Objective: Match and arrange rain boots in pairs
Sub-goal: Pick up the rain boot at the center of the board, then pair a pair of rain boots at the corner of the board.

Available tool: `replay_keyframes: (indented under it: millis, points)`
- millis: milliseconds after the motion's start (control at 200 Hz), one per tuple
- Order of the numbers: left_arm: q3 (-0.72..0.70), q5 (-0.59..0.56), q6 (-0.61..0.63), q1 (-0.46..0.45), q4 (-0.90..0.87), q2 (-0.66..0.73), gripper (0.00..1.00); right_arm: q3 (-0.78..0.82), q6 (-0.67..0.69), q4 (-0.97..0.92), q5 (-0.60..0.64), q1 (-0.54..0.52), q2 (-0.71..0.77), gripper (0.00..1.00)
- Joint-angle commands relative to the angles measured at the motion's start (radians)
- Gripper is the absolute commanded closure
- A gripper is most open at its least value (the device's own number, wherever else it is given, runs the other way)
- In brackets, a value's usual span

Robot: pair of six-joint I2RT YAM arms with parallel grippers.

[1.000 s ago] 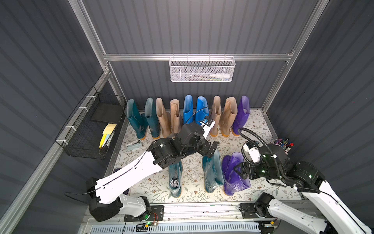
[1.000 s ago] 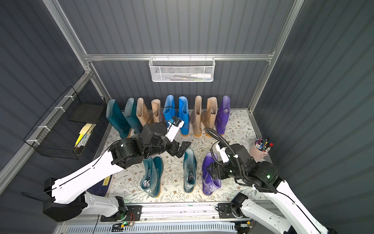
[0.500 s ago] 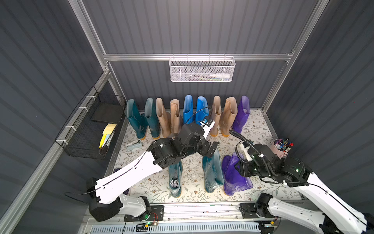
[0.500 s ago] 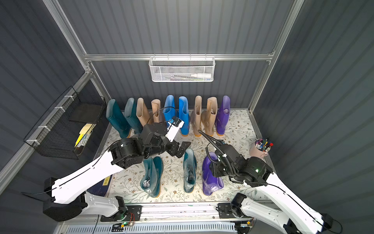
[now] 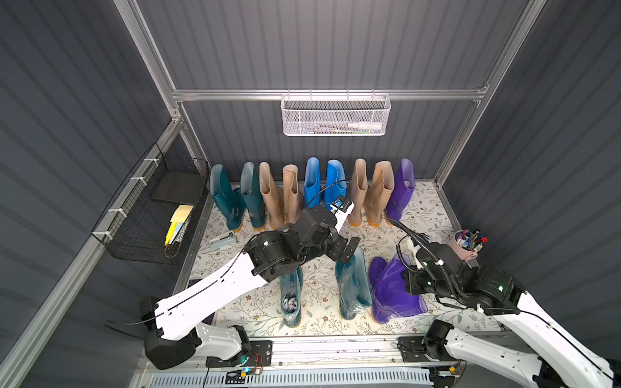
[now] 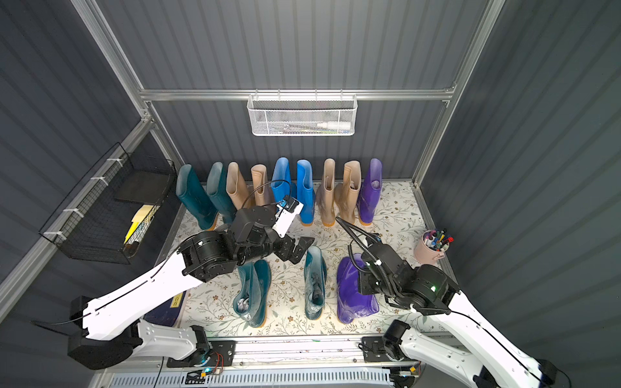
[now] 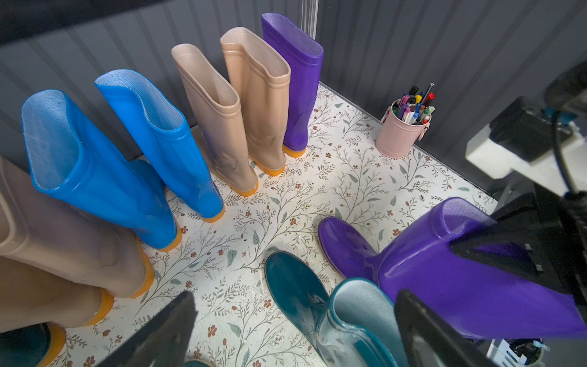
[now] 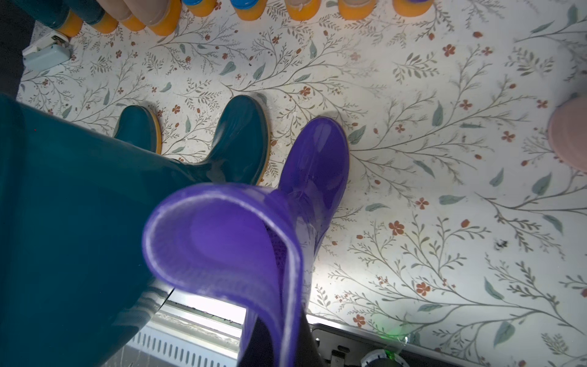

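Observation:
Along the back wall stand rain boots in a row: two teal [image 5: 225, 198], two beige [image 5: 270, 195], two blue [image 5: 312, 181], two more beige [image 5: 379, 191] and one purple [image 5: 400, 191]. Nearer the front stand two teal boots [image 5: 290, 295] [image 5: 353, 285] and a purple boot [image 5: 389, 292] [image 8: 314, 159], its foot on the mat. My right gripper [image 5: 406, 281] [image 8: 286, 336] is shut on that purple boot's top rim. My left gripper [image 5: 346, 252] [image 7: 292, 336] hangs open over the middle teal boot [image 7: 301, 295], holding nothing.
A pink cup of pens [image 5: 467, 243] stands at the right wall. A small pale stapler [image 5: 223, 239] lies on the floral mat at the left. A black wire basket [image 5: 151, 215] hangs on the left wall and a white mesh basket [image 5: 336, 116] on the back wall.
My right gripper has come down to the front purple boot and closed on its rim. The left arm has stayed where it was, still open.

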State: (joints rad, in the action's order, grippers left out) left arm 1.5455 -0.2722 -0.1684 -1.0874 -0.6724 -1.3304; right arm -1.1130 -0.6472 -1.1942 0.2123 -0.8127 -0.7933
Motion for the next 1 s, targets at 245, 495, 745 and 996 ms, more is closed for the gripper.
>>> replay_keyframes:
  millis: [245, 495, 745, 996]
  points:
    - [0.02, -0.014, 0.047, 0.001, 0.007, 0.038, 0.01, -0.119, 0.087, -0.04, 0.231, 0.098, 0.022, 1.0]
    - [0.017, -0.01, 0.07, 0.001, 0.035, 0.027, 0.01, -0.077, 0.291, 0.116, -0.015, 0.471, -0.022, 1.0]
    - [0.019, -0.024, 0.061, 0.001, 0.027, 0.017, 0.0, -0.084, 0.432, 0.274, -0.254, 0.795, -0.175, 1.0]
    - [0.011, -0.066, 0.048, 0.001, 0.02, 0.038, 0.01, -0.19, 0.521, 0.367, -0.334, 0.94, -0.363, 1.0]
